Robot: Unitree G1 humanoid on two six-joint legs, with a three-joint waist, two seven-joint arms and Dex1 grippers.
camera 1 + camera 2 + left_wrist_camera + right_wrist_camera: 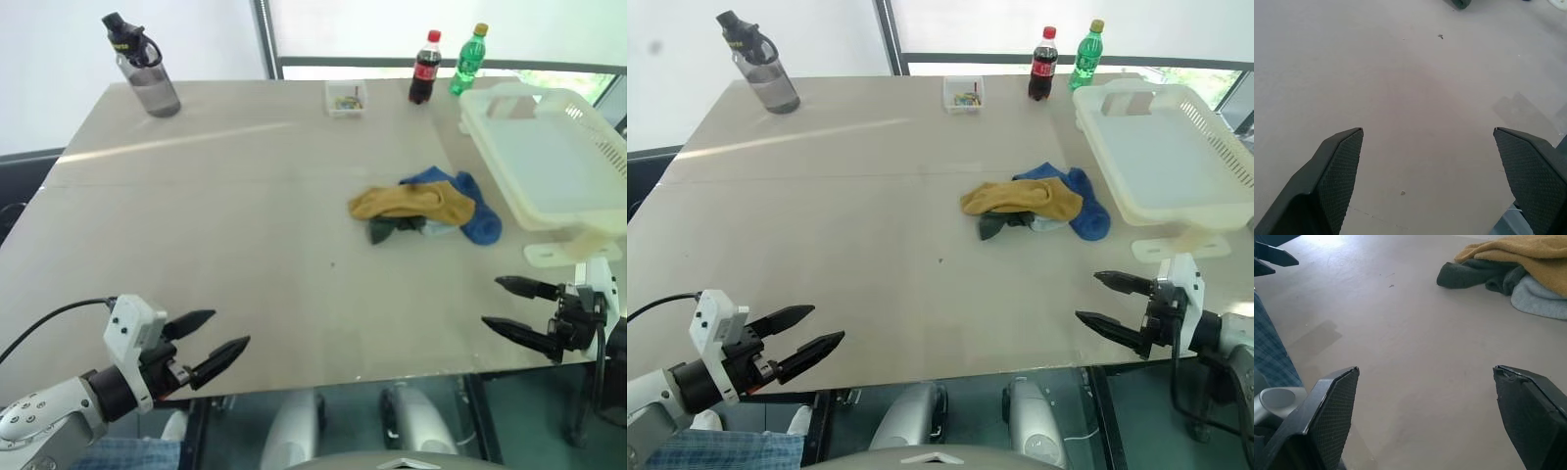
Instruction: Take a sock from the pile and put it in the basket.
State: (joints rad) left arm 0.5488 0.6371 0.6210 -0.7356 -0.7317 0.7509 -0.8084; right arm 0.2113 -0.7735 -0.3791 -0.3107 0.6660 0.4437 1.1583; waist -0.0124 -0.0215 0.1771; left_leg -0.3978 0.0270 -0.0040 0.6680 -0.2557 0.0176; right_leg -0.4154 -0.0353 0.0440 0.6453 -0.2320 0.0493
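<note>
- Surface: a wide, pale beige table with a matte top; a window frame and a bright pane run behind its far edge, and a white wall stands at the far left.
- Far left corner: a grey translucent water bottle with a black cap, upright.
- Far edge, middle: a small clear box with small coloured bits inside; to its right a dark cola bottle with a red cap, then a green soda bottle with a yellow cap, both upright and close together.
- My left gripper hovers over the near left edge, fingers spread wide, nothing between them.
- The pile lies right of the table's centre, well apart from both grippers. Bare table lies between it and each gripper; nothing stands in the way.
- The sock, mustard-yellow, lies on top of the pile, long axis running left to right across the table and slightly bowed. I cannot tell toe from cuff.
- Under it: a dark green sock sticking out at the near left, a light grey sock beside that, and a blue sock spreading to the right.
- The basket, cream-white with slotted sides, sits at the right edge, just beyond the pile, one loop handle toward me.
- My right gripper hovers at the near right edge below the basket, fingers wide apart, holding nothing.
</note>
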